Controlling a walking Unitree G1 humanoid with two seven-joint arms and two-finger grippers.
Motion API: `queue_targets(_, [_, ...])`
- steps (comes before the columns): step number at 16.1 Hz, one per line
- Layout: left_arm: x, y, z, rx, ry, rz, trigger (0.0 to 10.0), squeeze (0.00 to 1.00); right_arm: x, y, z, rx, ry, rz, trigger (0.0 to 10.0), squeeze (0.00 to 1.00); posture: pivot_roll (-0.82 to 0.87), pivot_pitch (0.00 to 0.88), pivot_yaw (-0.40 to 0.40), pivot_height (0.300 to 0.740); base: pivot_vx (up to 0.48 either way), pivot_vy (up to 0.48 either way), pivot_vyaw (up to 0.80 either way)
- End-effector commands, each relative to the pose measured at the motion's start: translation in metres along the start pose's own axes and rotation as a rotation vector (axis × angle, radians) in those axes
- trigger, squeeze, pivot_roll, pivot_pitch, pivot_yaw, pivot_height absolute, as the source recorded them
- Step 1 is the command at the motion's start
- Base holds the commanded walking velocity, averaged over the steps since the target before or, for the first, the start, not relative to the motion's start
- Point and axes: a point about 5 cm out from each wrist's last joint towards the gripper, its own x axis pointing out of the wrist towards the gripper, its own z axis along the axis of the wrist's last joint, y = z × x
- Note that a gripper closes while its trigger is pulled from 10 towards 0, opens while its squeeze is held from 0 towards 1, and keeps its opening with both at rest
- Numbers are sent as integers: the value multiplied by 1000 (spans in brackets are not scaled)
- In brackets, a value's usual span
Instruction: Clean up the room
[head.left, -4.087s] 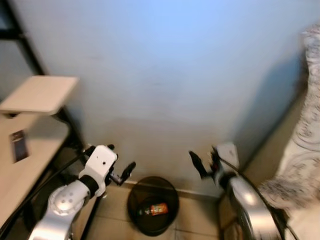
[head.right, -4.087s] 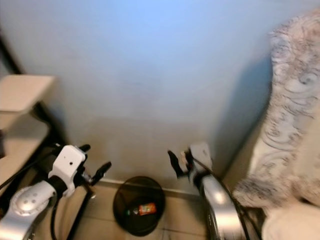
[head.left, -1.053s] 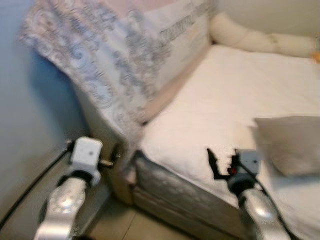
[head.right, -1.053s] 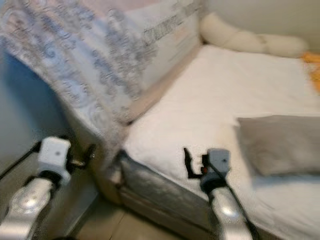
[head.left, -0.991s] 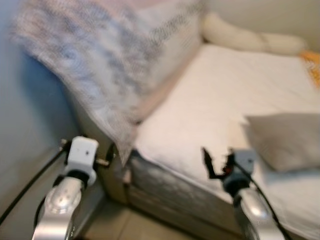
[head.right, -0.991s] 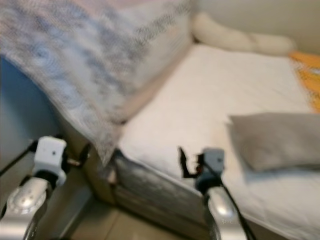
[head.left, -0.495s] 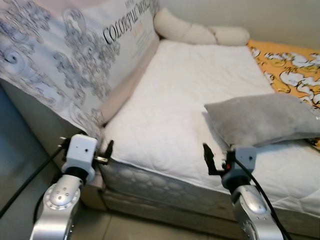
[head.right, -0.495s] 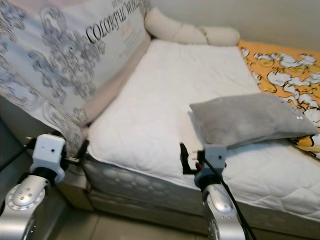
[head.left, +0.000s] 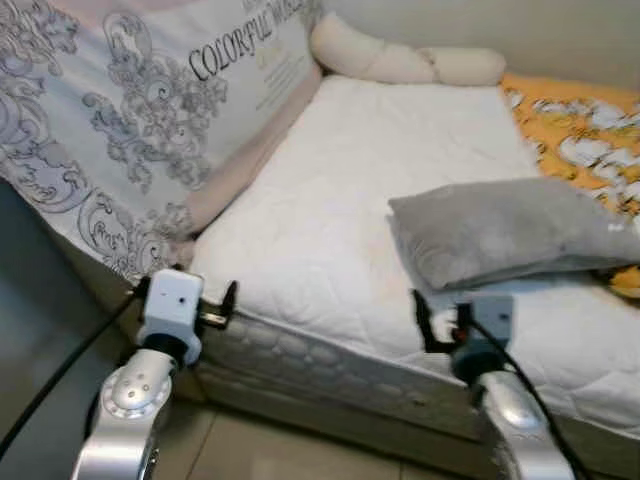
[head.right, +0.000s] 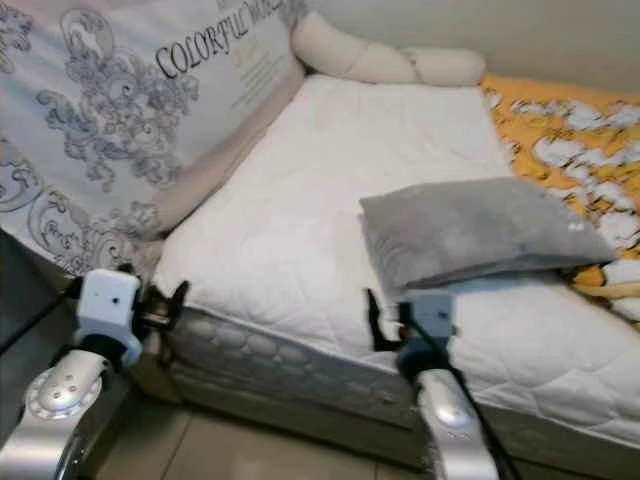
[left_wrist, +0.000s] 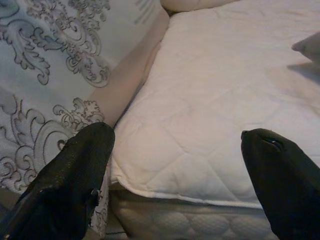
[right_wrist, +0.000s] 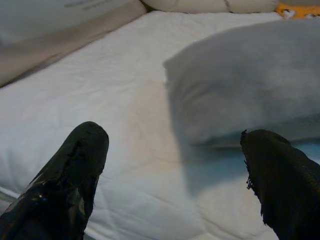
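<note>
grey pillow (head.left: 510, 232) cut off at right edge, printed txt on headboard cover (head.left: 150, 110) clipped at top

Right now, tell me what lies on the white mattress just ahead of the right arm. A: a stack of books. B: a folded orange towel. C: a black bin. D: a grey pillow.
D: a grey pillow lies on the white mattress, just beyond the right gripper, whose fingers are spread open and empty.

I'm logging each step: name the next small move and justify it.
Probably reach the right gripper forward to the grey pillow: it lies askew on the white mattress just ahead, and both grippers are open and empty.
</note>
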Motion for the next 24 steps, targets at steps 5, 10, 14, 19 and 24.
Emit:
queue_targets(5, [2, 4, 5, -1, -28, 10, 10000, 0, 6, 1, 4, -12, -7, 2, 10000, 0, 45, 0, 14, 740, 172, 0, -480])
queue_targets(10, [5, 4, 5, -1, -25, 8, 10000, 0, 8, 1, 5, -1, 3, -3, 10000, 0, 44, 0, 10, 740, 291, 0, -155])
queue_targets(14, [6, 5, 5, -2, -26, 13, 10000, 0, 9, 0, 7, -18, -5, -1, 10000, 0, 45, 0, 11, 740, 289, 0, -498])
queue_targets(19, [7, 7, 5, -1, -27, 23, 10000, 0, 10, 0, 6, -34, 5, 14, 10000, 0, 45, 0, 10, 740, 289, 0, 0])
queue_targets(24, [6, 7, 5, -3, -29, 22, 10000, 0, 10, 0, 6, -40, 6, 16, 10000, 0, 45, 0, 10, 740, 289, 0, 0])
